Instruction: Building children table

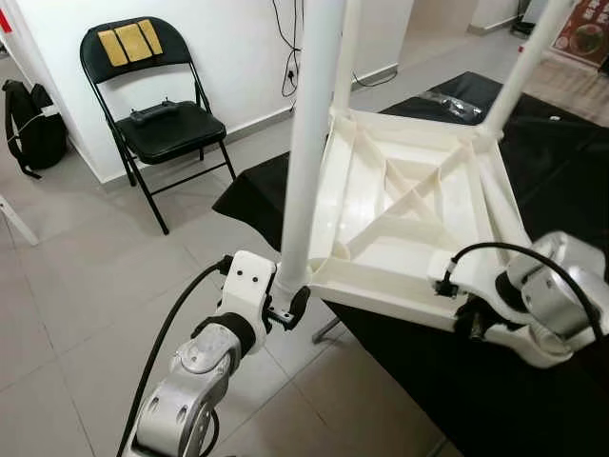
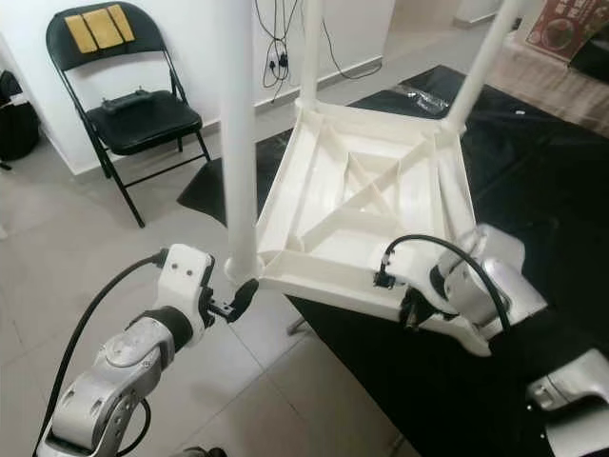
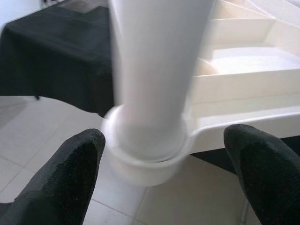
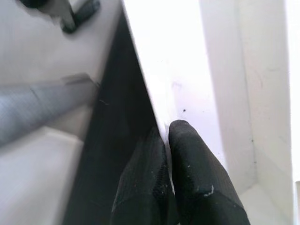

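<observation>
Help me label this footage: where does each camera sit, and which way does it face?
Left eye view: head, looking down at the upturned white table; both arms visible.
Right eye view: same head, same scene shifted.
Left wrist view: looks along open black fingers at the table leg.
Right wrist view: fingers pinch the table rim.
All share the table.

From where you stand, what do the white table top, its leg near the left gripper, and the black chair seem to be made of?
Table top: likely moulded plastic, cream-white with a slight sheen; crossing ribs underneath suggest it.
Leg by the left gripper: smooth white tube, probably plastic, seated in a round socket.
Chair: thin black tube frame, probably painted metal; the seat looks padded, possibly vinyl.
</observation>
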Controlling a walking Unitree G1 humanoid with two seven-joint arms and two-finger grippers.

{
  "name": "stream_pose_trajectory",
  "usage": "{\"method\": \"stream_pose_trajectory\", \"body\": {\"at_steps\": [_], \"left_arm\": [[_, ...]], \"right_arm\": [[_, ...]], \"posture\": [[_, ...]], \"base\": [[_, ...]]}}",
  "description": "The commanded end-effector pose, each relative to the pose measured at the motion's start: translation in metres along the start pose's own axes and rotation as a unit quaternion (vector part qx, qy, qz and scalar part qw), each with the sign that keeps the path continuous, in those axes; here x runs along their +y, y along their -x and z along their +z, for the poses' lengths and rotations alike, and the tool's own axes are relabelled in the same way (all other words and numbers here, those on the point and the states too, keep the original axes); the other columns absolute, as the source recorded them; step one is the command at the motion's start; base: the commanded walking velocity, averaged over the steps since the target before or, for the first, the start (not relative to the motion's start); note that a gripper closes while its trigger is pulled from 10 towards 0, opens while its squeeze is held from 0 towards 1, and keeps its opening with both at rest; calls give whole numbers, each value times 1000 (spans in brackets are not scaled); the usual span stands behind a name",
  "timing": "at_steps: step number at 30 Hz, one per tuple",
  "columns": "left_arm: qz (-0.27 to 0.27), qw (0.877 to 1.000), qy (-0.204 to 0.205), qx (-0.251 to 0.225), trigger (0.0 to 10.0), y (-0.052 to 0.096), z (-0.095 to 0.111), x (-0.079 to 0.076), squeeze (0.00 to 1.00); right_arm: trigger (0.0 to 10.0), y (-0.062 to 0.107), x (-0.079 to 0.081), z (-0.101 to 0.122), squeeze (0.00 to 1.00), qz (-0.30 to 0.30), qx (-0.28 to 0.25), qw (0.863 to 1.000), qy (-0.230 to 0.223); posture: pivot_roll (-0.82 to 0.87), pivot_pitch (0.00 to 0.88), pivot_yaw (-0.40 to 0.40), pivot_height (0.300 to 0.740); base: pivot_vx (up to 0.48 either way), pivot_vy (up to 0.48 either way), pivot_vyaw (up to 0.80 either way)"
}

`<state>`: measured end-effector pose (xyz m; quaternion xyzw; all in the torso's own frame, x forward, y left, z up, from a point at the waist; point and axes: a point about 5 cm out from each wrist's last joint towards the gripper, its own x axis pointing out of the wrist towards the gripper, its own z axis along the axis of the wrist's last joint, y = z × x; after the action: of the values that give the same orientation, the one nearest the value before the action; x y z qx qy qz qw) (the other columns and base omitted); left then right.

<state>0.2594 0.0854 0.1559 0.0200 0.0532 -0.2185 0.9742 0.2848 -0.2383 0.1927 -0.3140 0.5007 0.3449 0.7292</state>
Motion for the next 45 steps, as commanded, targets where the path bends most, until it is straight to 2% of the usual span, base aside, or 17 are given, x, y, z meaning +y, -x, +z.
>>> {"method": "stream_pose_trajectory", "body": {"at_steps": [1, 2, 4, 9, 15, 16, 20, 22, 30, 32, 35, 36, 39, 40, 41, 44, 45], "left_arm": [[-6, 1000, -4, 10, 10000, 1, -5, -1, 0], [-6, 1000, -4, 10, 10000, 1, -5, -1, 0], [-13, 1000, -8, 9, 10000, -1, -4, -3, 0], [-18, 1000, -11, 9, 10000, -1, -3, -3, 0], [-21, 1000, -16, 7, 10000, -2, -1, -3, 0], [-20, 1000, -16, 6, 10000, -2, 0, -2, 0], [-18, 1000, -17, 5, 10000, -2, 1, 0, 0], [-16, 1000, -18, 5, 10000, -2, 1, 0, 0], [-15, 1000, -21, 2, 10000, -3, 3, 1, 0], [-14, 1000, -23, 0, 10000, -4, 3, 1, 0], [-14, 1000, -25, 0, 10000, -4, 3, 1, 0], [-14, 1000, -25, -1, 10000, -4, 3, 1, 0], [-13, 1000, -26, -1, 10000, -4, 3, 1, 0], [-13, 1000, -26, -1, 10000, -4, 4, 1, 0], [-13, 1000, -26, -1, 10000, -4, 4, 1, 0], [-13, 1000, -28, -1, 10000, -4, 3, 1, 0], [-13, 1000, -28, -1, 10000, -4, 3, 1, 0]], "right_arm": [[0, -12, 14, -11, 0, 46, -2, 997, -65], [0, -12, 14, -11, 0, 46, -2, 997, -65], [0, -11, 24, -19, 0, 32, -11, 993, -112], [0, -9, 31, -17, 0, 25, -24, 990, -137], [0, -15, 46, 5, 0, 34, -62, 985, -157], [0, -18, 55, 17, 0, 44, -83, 982, -162], [0, -21, 63, 29, 0, 54, -105, 979, -165], [0, -26, 67, 45, 0, 53, -138, 974, -174], [0, -29, 61, 68, 0, 0, -175, 961, -213], [0, -25, 51, 81, 0, -62, -195, 951, -230], [0, -23, 48, 89, 0, -87, -211, 947, -228], [3529, -23, 47, 93, 0, -98, -220, 943, -231], [3529, -22, 46, 96, 0, -114, -230, 937, -235], [10000, -21, 42, 100, 0, -140, -242, 929, -242], [10000, -21, 42, 100, 0, -140, -242, 929, -242], [10000, -17, 32, 106, 0, -201, -264, 902, -276], [10000, -17, 32, 106, 0, -201, -264, 902, -276]], "posture": [[-117, 125, -39, 740], [-117, 125, -39, 740], [-122, 118, -28, 740], [-124, 113, -21, 740], [-114, 109, -19, 740], [-105, 108, -18, 740], [-103, 108, -18, 740], [-94, 106, -19, 740], [-86, 106, -19, 740], [-83, 107, -21, 740], [-82, 108, -22, 740], [-82, 109, -22, 740], [-82, 109, -22, 740], [-77, 109, -23, 740], [-77, 109, -23, 740], [-76, 111, -23, 740], [-76, 111, -23, 740]], "base": [[0, 0, 0], [0, 0, 0], [0, 0, 0], [0, 0, 0], [0, 0, 0], [0, 0, 0], [0, 0, 0], [0, 0, 0], [0, 0, 0], [0, 0, 0], [0, 0, 0], [0, 0, 0], [0, 0, 0], [0, 0, 0], [0, 0, 0], [0, 0, 0], [0, 0, 0]]}}
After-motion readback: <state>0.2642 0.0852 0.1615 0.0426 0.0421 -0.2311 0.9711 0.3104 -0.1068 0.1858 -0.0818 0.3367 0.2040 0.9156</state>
